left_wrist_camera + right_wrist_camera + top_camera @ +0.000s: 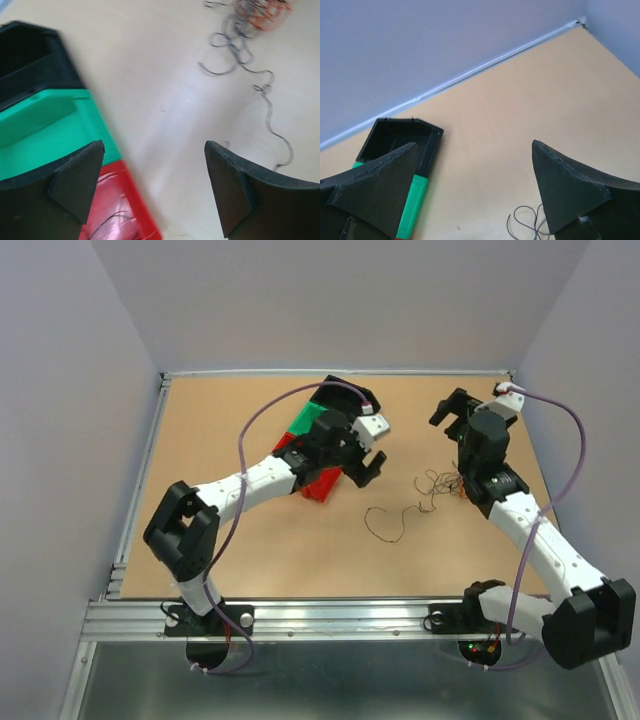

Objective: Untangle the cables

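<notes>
The left gripper (154, 146) hangs empty with its jaws spread wide over the middle of the worktop. Beside it a red bin (120, 200), a green bin (50, 120) and a black bin (30, 55) run in a row toward the far edge. The right gripper (475, 145), also spread and empty, hangs toward the far right corner. The tangled dark cables (438, 483) lie right of centre, with one strand trailing toward the near edge.

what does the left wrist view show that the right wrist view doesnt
Only the left wrist view: the red bin, the orange tangle and the black cable's long trailing run. Only the right wrist view: the back wall and the table's far edge. Both: the black bin, the green bin, bare table and a few black cable loops.
</notes>
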Controlling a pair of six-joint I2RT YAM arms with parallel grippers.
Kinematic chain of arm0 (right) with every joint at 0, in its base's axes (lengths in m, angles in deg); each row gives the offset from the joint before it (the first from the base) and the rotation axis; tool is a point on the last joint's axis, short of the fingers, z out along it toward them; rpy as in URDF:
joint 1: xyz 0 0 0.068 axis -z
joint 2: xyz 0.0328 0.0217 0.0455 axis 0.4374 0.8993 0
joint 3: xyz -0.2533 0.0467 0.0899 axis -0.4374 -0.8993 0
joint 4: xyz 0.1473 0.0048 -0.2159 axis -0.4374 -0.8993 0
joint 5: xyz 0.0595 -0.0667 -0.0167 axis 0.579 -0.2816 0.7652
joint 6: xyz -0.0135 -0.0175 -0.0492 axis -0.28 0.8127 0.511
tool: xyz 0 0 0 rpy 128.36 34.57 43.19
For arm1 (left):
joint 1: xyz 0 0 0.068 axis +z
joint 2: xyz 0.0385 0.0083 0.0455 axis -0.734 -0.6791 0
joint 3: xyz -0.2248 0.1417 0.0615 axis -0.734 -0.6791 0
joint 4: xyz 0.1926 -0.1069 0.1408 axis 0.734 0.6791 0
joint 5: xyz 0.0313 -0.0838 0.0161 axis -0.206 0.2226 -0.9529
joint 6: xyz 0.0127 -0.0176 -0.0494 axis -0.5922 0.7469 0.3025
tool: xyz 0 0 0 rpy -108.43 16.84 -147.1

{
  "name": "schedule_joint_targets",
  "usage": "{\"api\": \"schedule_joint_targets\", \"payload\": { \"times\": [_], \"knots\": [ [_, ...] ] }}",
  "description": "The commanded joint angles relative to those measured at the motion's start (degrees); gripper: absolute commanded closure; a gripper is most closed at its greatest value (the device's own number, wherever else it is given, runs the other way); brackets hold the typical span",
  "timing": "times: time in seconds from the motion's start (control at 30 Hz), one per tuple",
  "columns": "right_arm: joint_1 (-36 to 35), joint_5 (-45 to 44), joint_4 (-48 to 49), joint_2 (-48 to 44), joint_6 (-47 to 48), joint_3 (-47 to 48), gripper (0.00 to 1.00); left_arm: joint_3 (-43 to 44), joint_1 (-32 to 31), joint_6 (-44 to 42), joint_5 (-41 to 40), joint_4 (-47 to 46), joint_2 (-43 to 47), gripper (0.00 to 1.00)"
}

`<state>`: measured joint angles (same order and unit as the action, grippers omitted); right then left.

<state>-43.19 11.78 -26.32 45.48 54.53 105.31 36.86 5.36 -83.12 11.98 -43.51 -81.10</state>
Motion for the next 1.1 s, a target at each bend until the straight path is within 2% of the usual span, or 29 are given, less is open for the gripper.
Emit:
{"api": "schedule_joint_targets", "payload": {
  "times": [0.0,0.1,0.23,0.5,0.57,0.6,0.67,0.7,0.73,0.83,0.93,1.07],
  "knots": [
    [0.2,-13.8,-2.5,-6.8,-7.5,-3.4,0.00,4.2,-6.0,-0.7,0.6,1.0,-5.0,0.04],
    [0.4,-15.7,-2.5,-14.9,-9.9,-7.2,0.00,7.5,-10.9,-1.1,-0.8,2.3,-9.6,0.03],
    [0.4,-14.0,-2.6,-23.1,-8.7,-10.3,0.00,12.3,-15.4,-1.3,-2.8,4.0,-15.7,0.03],
    [0.4,-13.4,-4.0,-26.5,-7.0,-11.4,0.00,18.5,-18.2,-1.7,-8.1,5.6,-24.5,0.07],
    [0.4,-12.6,-4.0,-26.5,-7.0,-11.4,0.00,19.2,-18.1,-1.7,-7.2,7.0,-25.4,0.21],
    [0.4,-12.5,-4.0,-26.6,-7.0,-11.5,0.00,19.5,-18.2,-2.0,-7.0,7.4,-25.6,0.45],
    [0.4,-12.2,-4.0,-26.8,-6.7,-11.7,0.00,19.7,-18.2,-2.3,-7.9,7.6,-25.3,0.70],
    [0.4,-11.8,-4.0,-27.0,-6.1,-11.7,0.00,19.5,-18.2,-2.4,-8.4,7.7,-24.9,0.88],
    [0.4,-10.4,-4.0,-27.1,-5.8,-11.7,0.00,19.3,-18.2,-2.3,-8.9,7.6,-24.3,1.00],
    [0.4,-5.7,-3.4,-26.8,-3.1,-11.4,0.00,17.5,-17.7,-2.7,-9.7,6.8,-20.3,1.00],
    [0.4,6.7,-1.8,-25.4,0.5,-11.3,0.00,15.0,-16.6,-3.0,-10.0,6.0,-14.8,1.00],
    [0.4,13.9,1.3,-25.3,2.9,-12.3,0.01,13.0,-13.9,-2.1,-8.3,6.0,-7.6,1.00]
  ]
}}
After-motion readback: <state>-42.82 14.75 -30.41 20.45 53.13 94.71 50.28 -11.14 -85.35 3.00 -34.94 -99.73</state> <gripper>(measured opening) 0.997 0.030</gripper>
